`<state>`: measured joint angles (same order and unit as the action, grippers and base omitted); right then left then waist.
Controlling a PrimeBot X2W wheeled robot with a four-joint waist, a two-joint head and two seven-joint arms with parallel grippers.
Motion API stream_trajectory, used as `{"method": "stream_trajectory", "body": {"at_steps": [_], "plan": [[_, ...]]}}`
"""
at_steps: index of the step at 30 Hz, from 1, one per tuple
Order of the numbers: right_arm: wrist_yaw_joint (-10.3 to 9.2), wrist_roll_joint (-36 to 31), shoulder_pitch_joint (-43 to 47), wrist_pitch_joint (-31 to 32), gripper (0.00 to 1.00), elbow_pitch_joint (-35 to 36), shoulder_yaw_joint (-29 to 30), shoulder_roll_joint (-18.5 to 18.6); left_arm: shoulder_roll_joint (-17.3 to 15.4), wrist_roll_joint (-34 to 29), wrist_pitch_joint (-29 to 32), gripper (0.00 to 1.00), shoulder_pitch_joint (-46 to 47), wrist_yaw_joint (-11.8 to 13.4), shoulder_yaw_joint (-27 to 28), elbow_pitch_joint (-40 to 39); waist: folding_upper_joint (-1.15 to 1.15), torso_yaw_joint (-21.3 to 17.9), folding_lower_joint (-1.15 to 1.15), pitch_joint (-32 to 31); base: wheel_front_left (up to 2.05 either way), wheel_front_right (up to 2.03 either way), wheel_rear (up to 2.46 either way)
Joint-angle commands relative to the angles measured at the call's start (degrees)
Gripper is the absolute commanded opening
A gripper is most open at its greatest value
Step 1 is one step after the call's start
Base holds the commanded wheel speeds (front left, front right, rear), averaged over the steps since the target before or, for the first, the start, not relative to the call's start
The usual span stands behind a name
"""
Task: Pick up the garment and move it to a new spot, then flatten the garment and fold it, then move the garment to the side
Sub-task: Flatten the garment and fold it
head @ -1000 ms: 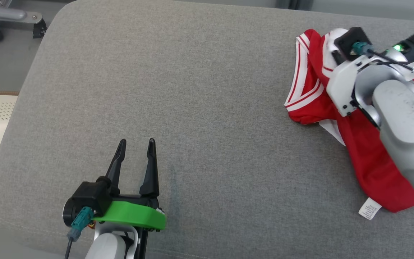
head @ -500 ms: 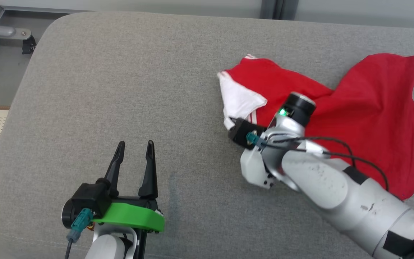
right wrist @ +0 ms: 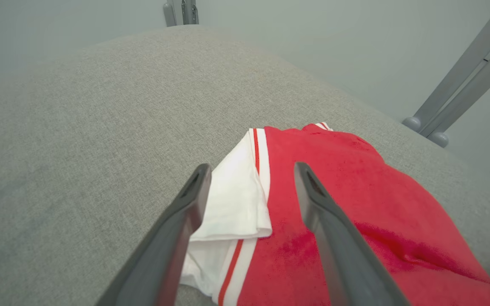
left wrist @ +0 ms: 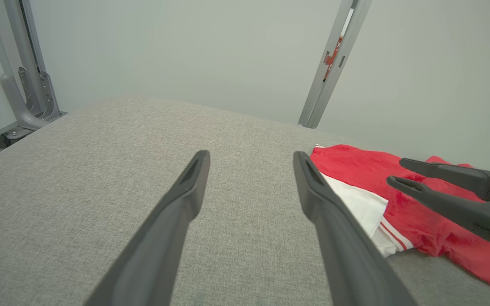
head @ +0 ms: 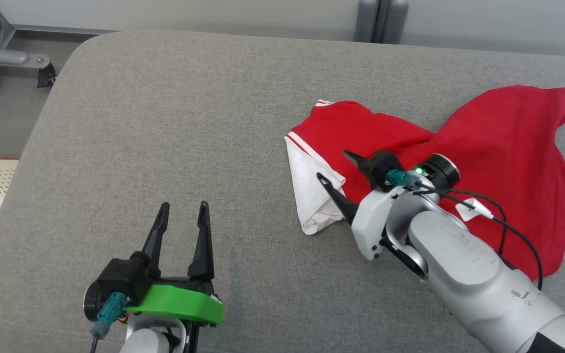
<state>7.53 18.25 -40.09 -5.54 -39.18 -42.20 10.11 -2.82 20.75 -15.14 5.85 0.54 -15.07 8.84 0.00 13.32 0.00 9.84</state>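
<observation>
The red sports shirt (head: 498, 147) lay crumpled at the right of the head view on the grey fabric worktop (head: 165, 122). Its long axis ran from the white sleeve (head: 312, 196) at centre, pointing left, toward the upper right. The right gripper (head: 332, 164) hovered over that sleeve, jaws spread and empty. The left gripper (head: 184, 204), at lower left, stood with its jaws apart, holding nothing.

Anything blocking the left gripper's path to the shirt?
Nothing visible. Bare grey cushion lies between the left gripper and the shirt, whose white sleeve is the nearest part. The right gripper, open, sits over the shirt by that sleeve, not in the gap.
</observation>
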Motion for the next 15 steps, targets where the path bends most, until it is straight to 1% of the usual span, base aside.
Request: {"method": "stream_trajectory", "body": {"at_steps": [1,3,7,8,9,11,12,15], "plan": [[-0.09,1.2,1.7,0.7,1.00,-1.4,1.7,-0.5,-0.2,-0.4,0.0,1.00,-0.6,0.1,-0.2,-0.2,0.00,0.2,0.00,0.2,0.00,0.00,0.00],[-0.09,0.6,1.4,1.4,1.00,-3.2,3.6,-0.9,-0.2,-0.3,0.0,1.00,-0.5,-0.1,-0.5,-0.2,0.00,0.6,0.00,0.5,0.00,0.00,0.00],[-0.10,0.4,1.5,1.9,1.00,-7.0,5.6,-2.3,-0.2,-0.2,0.0,1.00,-0.1,-0.3,-0.8,0.0,0.00,1.4,0.00,1.0,0.00,0.00,0.00],[-0.09,0.3,1.5,1.7,0.92,-7.7,5.8,-2.6,-0.2,-0.2,0.0,1.00,0.0,-0.2,-0.8,0.0,0.00,1.6,0.00,1.0,0.00,0.00,0.00],[-0.10,0.1,1.4,1.8,0.49,-8.5,5.9,-3.0,-0.2,-0.1,0.0,1.00,0.0,-0.1,-0.8,0.0,0.00,1.8,0.00,1.1,0.00,0.00,0.00],[-0.09,0.2,1.4,2.1,0.13,-9.7,6.0,-3.6,-0.2,0.0,0.0,1.00,0.1,-0.1,-0.7,0.0,0.00,2.1,0.00,1.1,0.00,0.00,0.00],[-0.09,0.1,1.3,2.1,0.00,-10.1,6.1,-3.9,-0.2,0.0,0.0,1.00,0.2,-0.1,-0.7,0.1,0.00,2.1,0.00,1.1,0.00,0.00,0.00],[-0.09,-0.4,0.3,1.0,0.00,-11.0,6.3,-4.7,-0.2,0.1,0.0,1.00,0.3,0.0,-0.6,0.1,0.00,2.3,0.00,1.1,0.00,0.00,0.00]]}}
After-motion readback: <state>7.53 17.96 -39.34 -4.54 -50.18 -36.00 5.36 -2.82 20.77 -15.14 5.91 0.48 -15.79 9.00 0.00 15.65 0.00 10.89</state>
